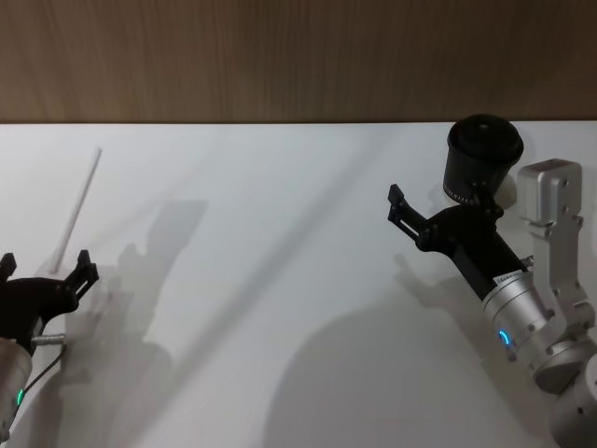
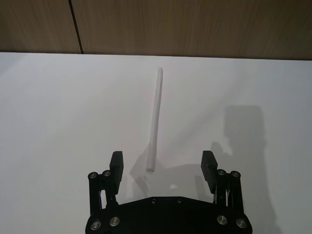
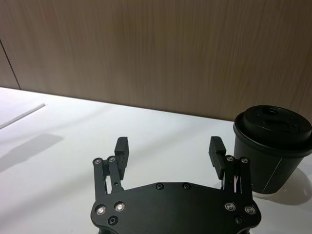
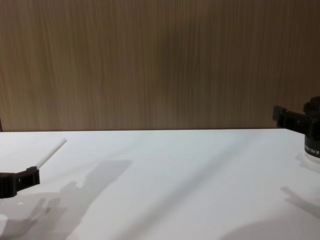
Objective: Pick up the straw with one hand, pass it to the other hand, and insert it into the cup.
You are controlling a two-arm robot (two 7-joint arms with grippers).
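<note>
The white straw lies flat on the white table at the far left. My left gripper is open just in front of its near end. In the left wrist view the straw runs away from the gripper, its near end level with the two spread fingertips. The dark cup, closed by a lid, stands at the back right. My right gripper hovers open and empty beside the cup, one finger close to its wall. In the chest view the straw shows at the left.
A wooden wall runs along the table's back edge. A wide stretch of bare table separates the two arms. The right arm's silver links rise near the cup at the right edge.
</note>
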